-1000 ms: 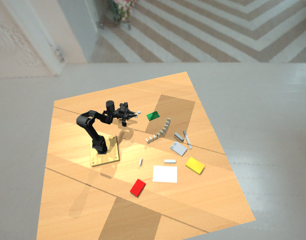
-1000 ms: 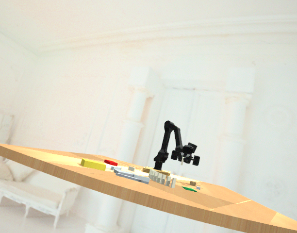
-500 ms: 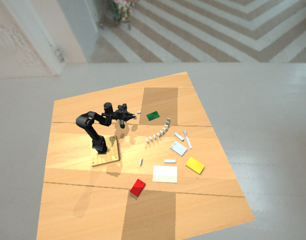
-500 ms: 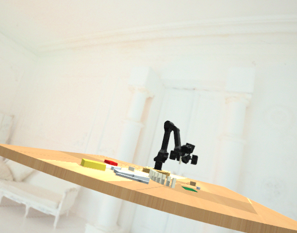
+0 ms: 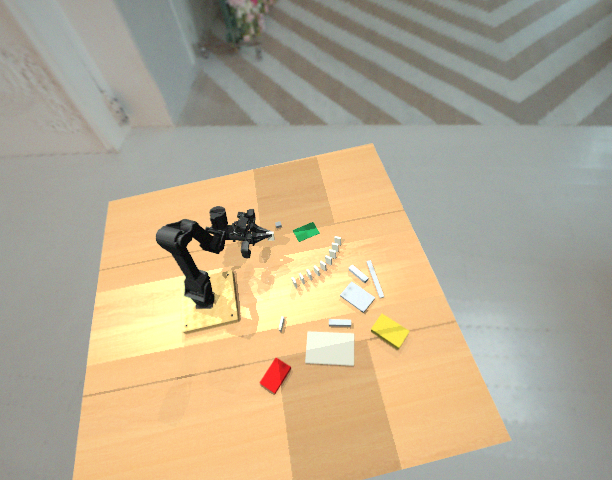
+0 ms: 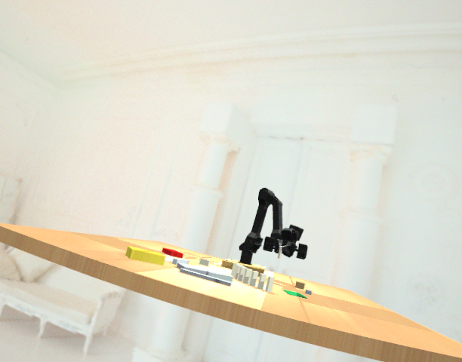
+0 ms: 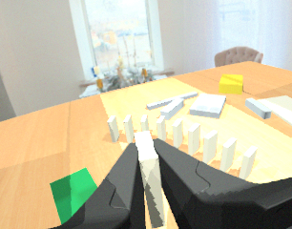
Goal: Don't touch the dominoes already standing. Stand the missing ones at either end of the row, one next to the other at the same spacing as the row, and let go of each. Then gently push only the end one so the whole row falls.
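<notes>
So far nothing new stands: my fingers are pinching one white domino (image 7: 150, 178), held above the bench (image 7: 45, 147). Ahead of my fingertips the standing row (image 7: 184, 136) curves untouched, well apart. Placing this piece at a row end, fetching any others, and the final push all remain, I judge.

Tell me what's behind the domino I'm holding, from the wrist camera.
Behind the held domino, clamped in the gripper, the curved row of standing dominoes shows, with flat pale blocks and a yellow block beyond. The held domino covers part of the row's middle.
</notes>
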